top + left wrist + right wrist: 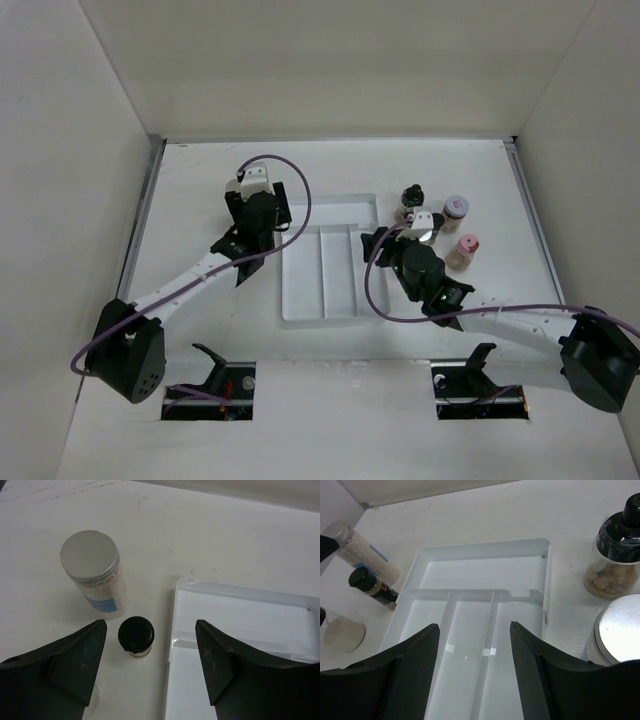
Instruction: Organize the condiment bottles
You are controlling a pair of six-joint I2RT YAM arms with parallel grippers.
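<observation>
My left gripper [150, 666] is open and empty, well above the table at the left edge of the white tray [240, 611]. A small black-capped bottle [136, 635] stands just ahead between its fingers. A taller pale bottle with a silver cap [90, 560] stands beyond it. My right gripper [475, 647] is open and empty above the tray [480, 575]. To its right are a black-capped jar of pale chunks [615, 565] and a silver cap [619, 630]. In the top view, my left gripper [258, 222] hides the left bottles, and my right gripper [380, 243] is at the tray's right edge.
Right of the tray [325, 300] in the top view stand a black-capped jar [411, 195], a silver-capped bottle [455, 209] and a pink-capped bottle [463, 250]. The right wrist view shows a pale bottle [342, 630] far left. White walls enclose the table.
</observation>
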